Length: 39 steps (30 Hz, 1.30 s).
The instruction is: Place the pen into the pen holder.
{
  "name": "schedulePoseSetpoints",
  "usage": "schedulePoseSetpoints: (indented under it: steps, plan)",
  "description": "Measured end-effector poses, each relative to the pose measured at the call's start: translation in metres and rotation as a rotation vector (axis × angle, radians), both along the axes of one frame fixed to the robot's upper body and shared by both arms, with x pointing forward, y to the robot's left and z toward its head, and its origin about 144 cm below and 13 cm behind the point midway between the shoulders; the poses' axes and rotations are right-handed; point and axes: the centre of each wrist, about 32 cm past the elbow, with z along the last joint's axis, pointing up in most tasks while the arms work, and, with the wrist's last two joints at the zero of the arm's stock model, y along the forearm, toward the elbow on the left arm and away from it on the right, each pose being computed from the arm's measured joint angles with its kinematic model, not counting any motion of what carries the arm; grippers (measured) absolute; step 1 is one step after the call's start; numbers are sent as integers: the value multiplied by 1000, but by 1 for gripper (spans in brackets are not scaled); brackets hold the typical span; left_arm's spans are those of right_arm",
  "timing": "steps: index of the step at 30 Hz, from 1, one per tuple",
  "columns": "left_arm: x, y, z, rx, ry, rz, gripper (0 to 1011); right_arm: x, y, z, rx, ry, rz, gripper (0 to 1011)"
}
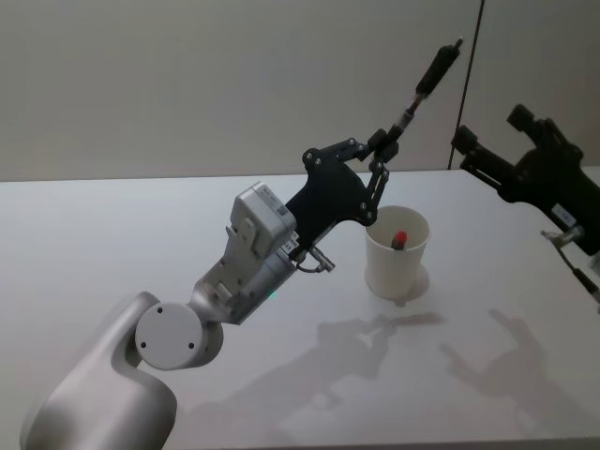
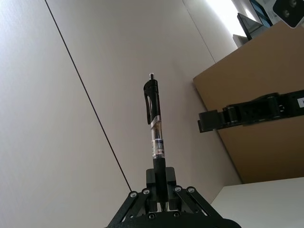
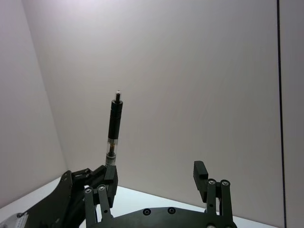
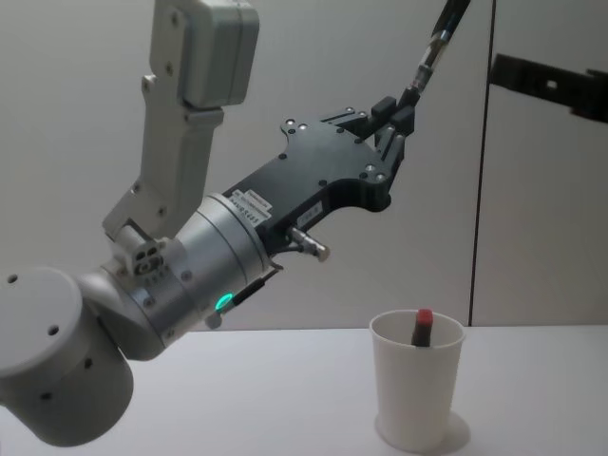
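Observation:
My left gripper [image 1: 382, 145] is raised above the table and shut on the lower end of the pen [image 1: 427, 80], a black and clear click pen that points up and away toward the wall. In the left wrist view the pen [image 2: 154, 123] stands straight out from between the shut fingers. The pen holder [image 1: 394, 272], a white paper cup, stands upright on the table just below and in front of the left gripper, also seen as the pen holder [image 4: 413, 399] in the chest view. My right gripper [image 1: 492, 136] hovers open at the far right, apart from the pen.
A red-tipped item [image 1: 400, 239] stands inside the cup. The white table [image 1: 112, 234] stretches left of and in front of the cup. A grey wall rises close behind the table. My left arm's grey body [image 4: 190, 256] hangs over the table's left half.

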Motion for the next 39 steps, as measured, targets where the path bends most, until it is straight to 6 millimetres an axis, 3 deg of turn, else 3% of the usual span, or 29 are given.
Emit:
schedulePoseSetpoints:
  steps: [39]
  plan:
    - [0, 0, 0, 0, 0, 0, 124, 13, 33, 25, 66, -9, 60, 1002]
